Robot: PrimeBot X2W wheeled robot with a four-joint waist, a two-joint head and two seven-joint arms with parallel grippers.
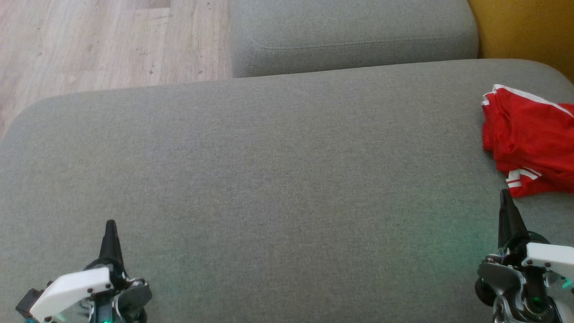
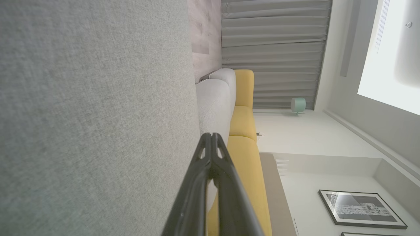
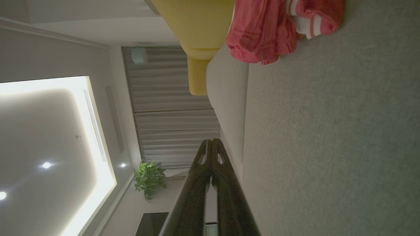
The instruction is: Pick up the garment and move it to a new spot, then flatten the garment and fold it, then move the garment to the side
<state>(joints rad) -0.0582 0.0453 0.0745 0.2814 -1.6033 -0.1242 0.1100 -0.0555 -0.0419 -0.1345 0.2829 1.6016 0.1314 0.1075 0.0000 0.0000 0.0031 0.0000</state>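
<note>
Both grippers sat lowest in the head view, their bodies cut by the bottom edge. Left gripper (image 1: 110,224) was at lower left, fingers pressed together to one dark point, holding nothing. Right gripper (image 1: 506,194) was at lower right, fingers together too and empty, its tip near the garment (image 1: 531,134) but not touching it. That garment ran off the right edge of the head view, so its full shape was lost; the right wrist view clipped it at the top edge. Could not tell what kind of garment it was. Red fabric, white trim along one edge, white stripes on a cuff or hem, bunched in loose folds, not flat. It lay at the far right of the big grey cushion (image 1: 269,157), near the rounded corner. Second grey cushion (image 1: 354,36) sat behind, wood floor (image 1: 112,40) at upper left, yellow seat (image 1: 524,27) clipped at the top right corner.
</note>
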